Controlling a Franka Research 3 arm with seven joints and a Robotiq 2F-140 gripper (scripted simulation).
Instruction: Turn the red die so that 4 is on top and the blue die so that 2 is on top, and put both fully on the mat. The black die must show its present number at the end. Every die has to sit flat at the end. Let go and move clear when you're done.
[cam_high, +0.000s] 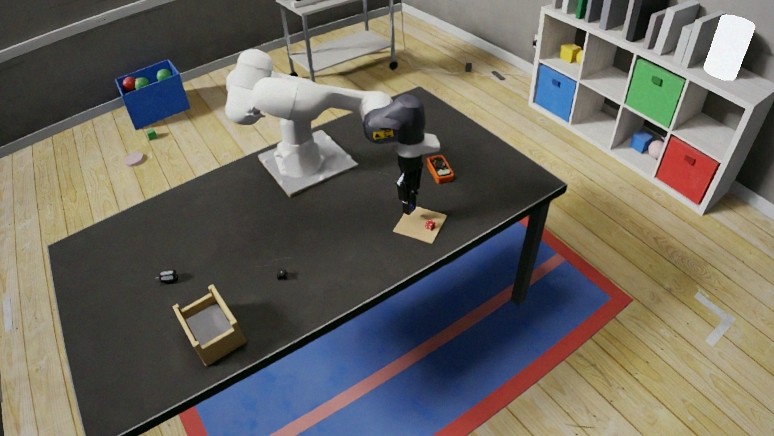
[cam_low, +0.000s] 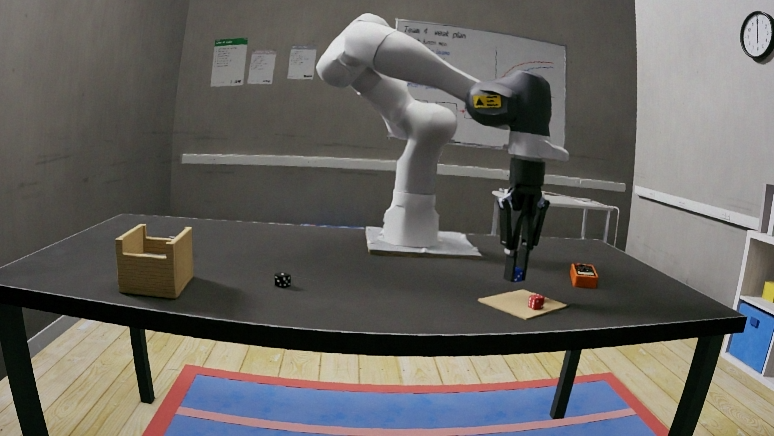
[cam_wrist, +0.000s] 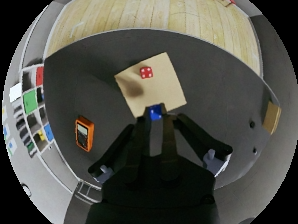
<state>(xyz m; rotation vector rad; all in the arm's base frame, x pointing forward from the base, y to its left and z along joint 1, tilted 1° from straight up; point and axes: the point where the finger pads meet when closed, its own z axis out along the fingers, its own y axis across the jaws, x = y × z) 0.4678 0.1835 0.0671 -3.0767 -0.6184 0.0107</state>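
Observation:
My gripper (cam_high: 408, 209) (cam_low: 517, 275) (cam_wrist: 156, 110) points down and is shut on the blue die (cam_low: 518, 274) (cam_wrist: 156, 113), held in the air near the mat's robot-side edge. The fingers hide much of this die, and I cannot read its numbers. The red die (cam_high: 429, 224) (cam_low: 535, 301) (cam_wrist: 146, 72) lies flat on the tan mat (cam_high: 410, 230) (cam_low: 501, 302) (cam_wrist: 172, 94); its top seems to show four white pips in the wrist view. The black die (cam_high: 281, 274) (cam_low: 282, 280) (cam_wrist: 252, 124) sits on the table, far from the mat; its top number is too small to read.
An orange multimeter (cam_high: 439, 168) (cam_low: 584, 275) (cam_wrist: 84, 135) lies beyond the mat, on the robot's side. An open wooden box (cam_high: 225, 344) (cam_low: 146, 275) (cam_wrist: 272, 118) stands at the table's other end. A small black and silver object (cam_high: 167, 276) lies near it.

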